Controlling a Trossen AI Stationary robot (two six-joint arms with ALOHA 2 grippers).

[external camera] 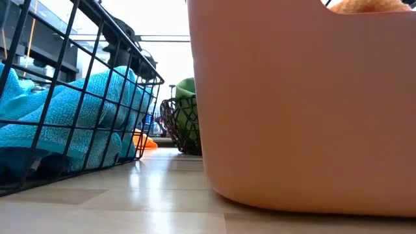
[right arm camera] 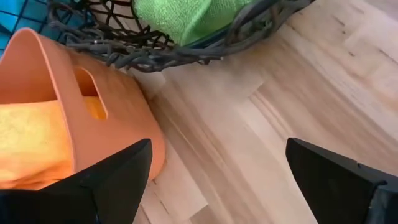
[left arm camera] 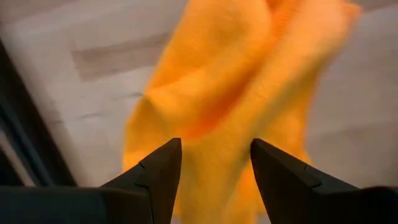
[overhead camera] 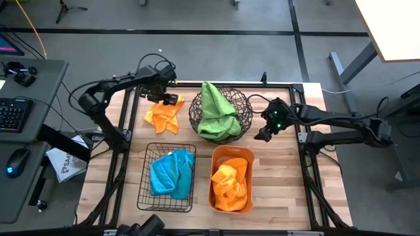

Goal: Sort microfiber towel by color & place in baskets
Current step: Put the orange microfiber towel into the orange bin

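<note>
Hovering with its fingers apart over a loose orange towel (overhead camera: pixel 164 115), the left gripper (overhead camera: pixel 168 97) is reaching for the last cloth lying on the table (overhead camera: pixel 282 190) — the fabric sitting directly beneath and just ahead of the fingertips, not yet pinched. Beside it, the round wire bowl (overhead camera: pixel 244 105) is holding the green towel (overhead camera: pixel 216 113); nearer the front edge, the black wire basket (overhead camera: pixel 146 190) is carrying the blue towel (overhead camera: pixel 172 173) and the orange tub (overhead camera: pixel 216 157) another orange cloth (overhead camera: pixel 231 185) — likely where this one is heading. The right gripper (overhead camera: pixel 267 131) is waiting on the bowl's far side, jaws spread wide and empty.
</note>
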